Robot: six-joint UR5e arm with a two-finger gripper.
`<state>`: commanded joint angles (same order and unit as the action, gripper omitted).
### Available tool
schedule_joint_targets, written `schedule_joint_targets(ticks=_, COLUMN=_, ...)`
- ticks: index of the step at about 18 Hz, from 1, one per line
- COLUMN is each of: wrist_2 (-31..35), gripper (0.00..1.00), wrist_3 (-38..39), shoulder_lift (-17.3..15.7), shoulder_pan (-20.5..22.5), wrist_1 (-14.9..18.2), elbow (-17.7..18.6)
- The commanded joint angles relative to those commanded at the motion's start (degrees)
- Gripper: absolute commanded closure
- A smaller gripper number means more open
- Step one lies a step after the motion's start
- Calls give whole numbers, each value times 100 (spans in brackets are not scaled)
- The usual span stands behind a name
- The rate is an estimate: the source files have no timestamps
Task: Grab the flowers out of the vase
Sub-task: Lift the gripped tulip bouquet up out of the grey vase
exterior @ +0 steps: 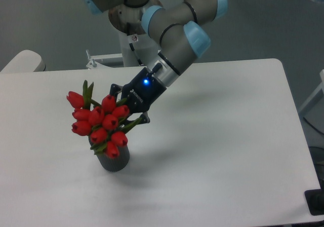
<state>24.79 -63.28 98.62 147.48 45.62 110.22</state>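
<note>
A white tabletop (228,136) with rounded corners is seen under even, soft light. Behind it a grey floor (50,24) is shown. At the left edge a pale rounded object (20,62) is partly visible, and a dark object (315,202) is placed at the lower right corner.
</note>
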Motion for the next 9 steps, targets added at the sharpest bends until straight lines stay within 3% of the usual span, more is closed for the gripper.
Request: schedule_joint_targets(ticks=9, wrist_2=-238, gripper=88, wrist_3=641, shoulder_lift=-176, shoulder_pan=167, wrist_1=0, elbow=-290)
